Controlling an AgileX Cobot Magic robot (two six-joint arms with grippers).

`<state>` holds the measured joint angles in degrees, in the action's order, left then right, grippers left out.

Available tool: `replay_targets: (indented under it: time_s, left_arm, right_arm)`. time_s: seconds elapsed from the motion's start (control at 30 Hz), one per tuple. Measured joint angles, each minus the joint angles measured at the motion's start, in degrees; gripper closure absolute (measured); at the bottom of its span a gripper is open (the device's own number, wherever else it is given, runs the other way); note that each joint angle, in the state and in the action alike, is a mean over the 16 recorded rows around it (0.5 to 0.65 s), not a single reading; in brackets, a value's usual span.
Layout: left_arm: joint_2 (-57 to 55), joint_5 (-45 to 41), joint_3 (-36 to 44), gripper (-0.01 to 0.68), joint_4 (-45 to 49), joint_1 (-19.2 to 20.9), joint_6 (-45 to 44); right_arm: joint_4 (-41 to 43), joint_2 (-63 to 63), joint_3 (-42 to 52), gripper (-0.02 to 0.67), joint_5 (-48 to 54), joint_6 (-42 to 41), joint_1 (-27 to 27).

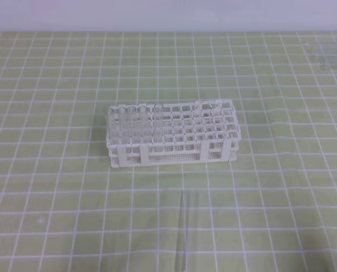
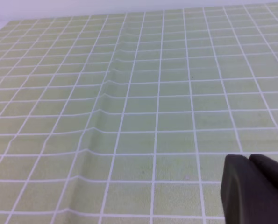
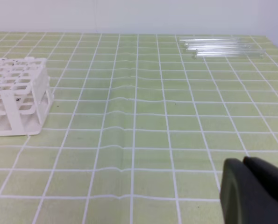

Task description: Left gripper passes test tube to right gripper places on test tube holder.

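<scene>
Two black grippers sit low at the near corners of their own wrist views, each with its fingers pressed together and nothing between them: the left gripper [image 2: 253, 186] over bare green gridded cloth, the right gripper [image 3: 251, 189] likewise, well apart from anything else. Neither shows in the high view. On the bench [image 1: 281, 170], covered by a green mat ruled in white squares, the white test tube holder [image 1: 171, 141] stands near the middle, its long side facing the camera. Several clear tubes [image 1: 135, 122] stand upright in the holes at its left end, and a couple more lean in holes near the right end; the remaining holes look unfilled. In front of the rack, near the bottom edge of the high view, a single test tube [image 1: 183, 232] lies flat on the mat, pointing roughly away from the camera. A loose bundle of spare tubes [image 3: 220, 46] lies at the far right corner of the bench.
</scene>
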<state>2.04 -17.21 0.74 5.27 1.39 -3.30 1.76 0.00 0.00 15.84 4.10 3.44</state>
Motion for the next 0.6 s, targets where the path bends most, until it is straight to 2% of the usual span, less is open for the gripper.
replay_targets:
  time_s: [0.3, 0.6]
  left_arm:
    - [-0.4, 0.7, -0.1, 0.674, -0.8, 0.0, 0.4]
    - [-1.0, 4.6, -0.3, 0.674, -7.9, 0.0, 3.0]
  right_arm:
    - [0.0, 0.0, 0.0, 0.666, 0.0, 0.0, 0.0]
    - [0.0, 0.0, 0.0, 0.666, 0.0, 0.0, 0.0]
